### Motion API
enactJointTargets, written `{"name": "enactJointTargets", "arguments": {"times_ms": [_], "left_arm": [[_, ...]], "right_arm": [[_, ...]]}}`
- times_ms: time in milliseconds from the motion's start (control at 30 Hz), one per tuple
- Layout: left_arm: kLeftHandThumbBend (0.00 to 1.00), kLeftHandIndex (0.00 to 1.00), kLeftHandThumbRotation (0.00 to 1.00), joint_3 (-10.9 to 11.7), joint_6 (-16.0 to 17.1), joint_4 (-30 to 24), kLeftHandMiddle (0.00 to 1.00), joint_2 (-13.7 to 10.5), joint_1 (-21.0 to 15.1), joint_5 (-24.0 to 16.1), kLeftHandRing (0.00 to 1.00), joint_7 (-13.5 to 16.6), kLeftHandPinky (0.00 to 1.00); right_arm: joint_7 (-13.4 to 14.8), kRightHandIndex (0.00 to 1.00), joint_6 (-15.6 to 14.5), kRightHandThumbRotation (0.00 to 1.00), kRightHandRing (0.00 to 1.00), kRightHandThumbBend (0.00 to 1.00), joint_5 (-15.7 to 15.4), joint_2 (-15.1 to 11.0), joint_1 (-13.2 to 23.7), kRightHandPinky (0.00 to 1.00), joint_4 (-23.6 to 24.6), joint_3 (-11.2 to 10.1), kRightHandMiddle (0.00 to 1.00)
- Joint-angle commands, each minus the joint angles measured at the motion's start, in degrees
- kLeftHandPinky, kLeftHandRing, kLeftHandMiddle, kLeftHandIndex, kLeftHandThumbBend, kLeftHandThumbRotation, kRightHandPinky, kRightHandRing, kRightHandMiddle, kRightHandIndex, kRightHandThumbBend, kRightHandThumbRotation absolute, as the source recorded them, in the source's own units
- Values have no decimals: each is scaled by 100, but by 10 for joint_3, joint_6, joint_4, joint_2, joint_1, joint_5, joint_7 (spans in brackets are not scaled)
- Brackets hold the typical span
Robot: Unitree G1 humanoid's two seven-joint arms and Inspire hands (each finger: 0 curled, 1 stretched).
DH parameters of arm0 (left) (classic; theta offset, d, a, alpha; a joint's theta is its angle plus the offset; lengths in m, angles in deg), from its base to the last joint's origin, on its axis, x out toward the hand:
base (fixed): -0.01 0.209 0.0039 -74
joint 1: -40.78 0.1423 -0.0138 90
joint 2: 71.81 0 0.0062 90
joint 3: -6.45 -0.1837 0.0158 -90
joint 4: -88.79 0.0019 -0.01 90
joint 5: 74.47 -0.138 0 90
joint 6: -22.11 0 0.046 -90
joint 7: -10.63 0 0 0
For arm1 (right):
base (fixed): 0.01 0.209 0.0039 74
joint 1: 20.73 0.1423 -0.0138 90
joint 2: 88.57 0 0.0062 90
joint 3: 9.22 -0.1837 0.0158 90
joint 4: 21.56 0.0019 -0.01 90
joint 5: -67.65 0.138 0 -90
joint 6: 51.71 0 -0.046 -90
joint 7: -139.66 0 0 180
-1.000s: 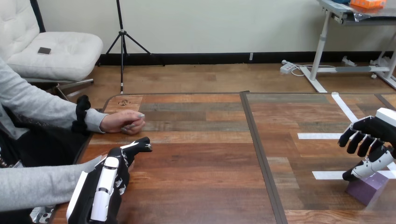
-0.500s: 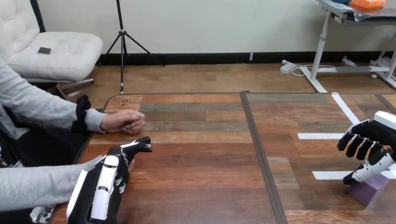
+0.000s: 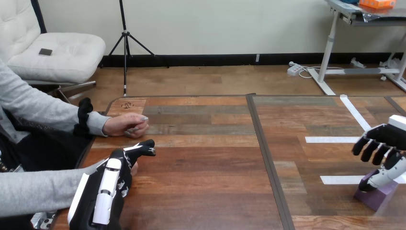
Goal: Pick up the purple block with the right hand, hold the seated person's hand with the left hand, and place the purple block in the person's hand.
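Sitting near the table's (image 3: 206,191) right edge, the purple block (image 3: 376,195) lies under the right hand (image 3: 383,141) — loosely open, thumb touching its top, nothing gripped, apparently poised to grasp — while the left hand (image 3: 112,184) covers the person's nearer hand (image 3: 134,168), hold impossible to tell.

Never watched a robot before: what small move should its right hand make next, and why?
Probably lower slightly and close on the purple block: the right hand hangs open above it, thumb at its top, and the block sits on the table.
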Motion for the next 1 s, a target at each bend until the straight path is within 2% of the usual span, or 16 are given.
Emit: {"name": "enactJointTargets", "arguments": {"times_ms": [0, 233, 433, 667, 967], "left_arm": [[13, 58, 100, 2, 10, -24, 79, 14, -31, -4, 89, 5, 99], [13, 58, 100, 2, 5, -29, 78, 13, -28, -14, 86, 17, 92], [8, 58, 100, 2, 13, -23, 77, 12, -32, -7, 85, 10, 90], [4, 57, 100, 3, 12, -24, 77, 10, -33, -4, 85, 6, 88], [4, 57, 100, 3, -5, -36, 76, 8, -28, -10, 84, 15, 87]], "right_arm": [[-5, 68, -7, 4, 64, 100, 5, -25, 41, 60, 36, -11, 67], [-5, 68, -17, 7, 64, 100, -1, -27, 38, 58, 42, -8, 67], [-9, 69, -23, 10, 63, 100, -12, -30, 40, 57, 42, -1, 68], [-6, 69, -27, 14, 52, 100, -26, -30, 36, 45, 46, -1, 60], [-5, 68, -18, 11, 60, 100, -32, -30, 38, 55, 31, 3, 65]]}}
